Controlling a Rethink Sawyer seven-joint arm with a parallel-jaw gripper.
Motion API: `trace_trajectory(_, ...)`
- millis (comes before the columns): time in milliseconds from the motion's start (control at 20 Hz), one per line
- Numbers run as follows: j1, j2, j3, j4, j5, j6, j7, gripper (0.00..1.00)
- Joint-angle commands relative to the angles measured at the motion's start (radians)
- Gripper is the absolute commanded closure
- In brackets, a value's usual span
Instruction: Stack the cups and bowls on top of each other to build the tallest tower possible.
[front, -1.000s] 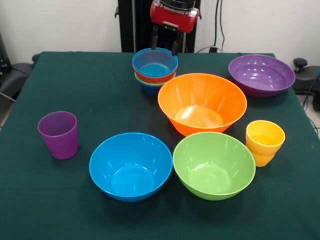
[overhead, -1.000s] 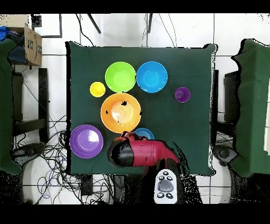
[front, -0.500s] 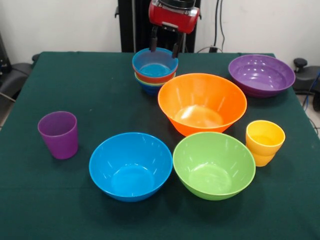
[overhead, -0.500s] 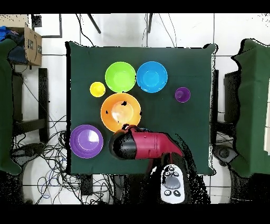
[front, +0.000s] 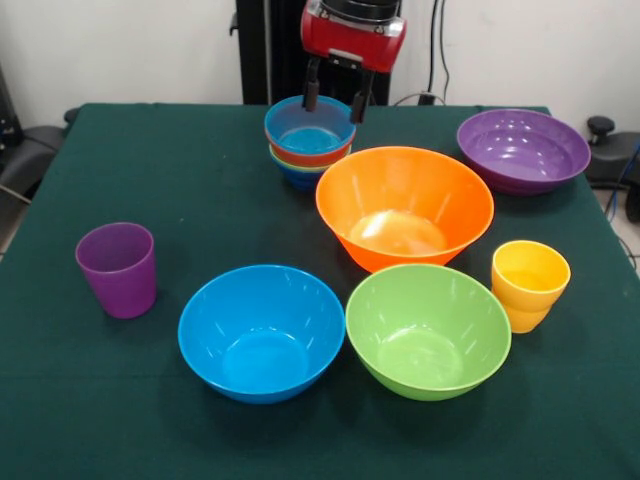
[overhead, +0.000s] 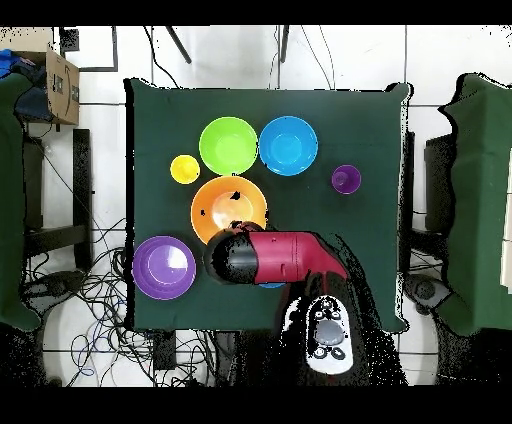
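A tower of small bowls (front: 309, 141) stands at the table's far side: light blue on top, then red-orange, green and dark blue. My gripper (front: 335, 100) hangs open above and to the right of it, holding nothing. The large orange bowl (front: 405, 206) sits beside the tower, with the large blue bowl (front: 262, 331) and large green bowl (front: 428, 329) nearer the camera. The wide purple bowl (front: 522, 150) is at the far right. A purple cup (front: 118, 268) stands left and a yellow cup (front: 529, 284) right. In the overhead view the red arm (overhead: 275, 258) covers the tower.
From above, the orange bowl (overhead: 229, 208), green bowl (overhead: 228, 145), blue bowl (overhead: 288, 145), yellow cup (overhead: 184, 169), purple cup (overhead: 346, 179) and purple bowl (overhead: 164, 267) all stand on the green cloth (overhead: 370, 120). Cables lie on the floor around the table.
The arm's head has moved away from the robot's base and now covers the small-bowl tower from above. In the front view the open gripper has shifted slightly toward the camera. No bowl or cup has moved.
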Motion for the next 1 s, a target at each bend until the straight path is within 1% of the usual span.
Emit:
trace_trajectory(50, -0.005, 0.001, 0.108, -0.102, -0.004, 0.145, -0.061, 0.0)
trace_trajectory(400, -0.009, -0.005, 0.13, -0.178, 0.006, 0.227, -0.074, 0.0)
trace_trajectory(750, -0.022, 0.015, 0.142, -0.249, -0.006, 0.241, -0.077, 0.0)
trace_trajectory(800, -0.026, 0.041, 0.147, -0.314, -0.004, 0.269, -0.081, 0.0)
trace_trajectory(850, -0.029, 0.048, 0.151, -0.333, -0.001, 0.282, -0.085, 0.0)
trace_trajectory(900, -0.036, 0.082, 0.162, -0.413, 0.005, 0.325, -0.096, 0.0)
trace_trajectory(1000, -0.035, 0.111, 0.165, -0.478, 0.005, 0.35, -0.094, 0.0)
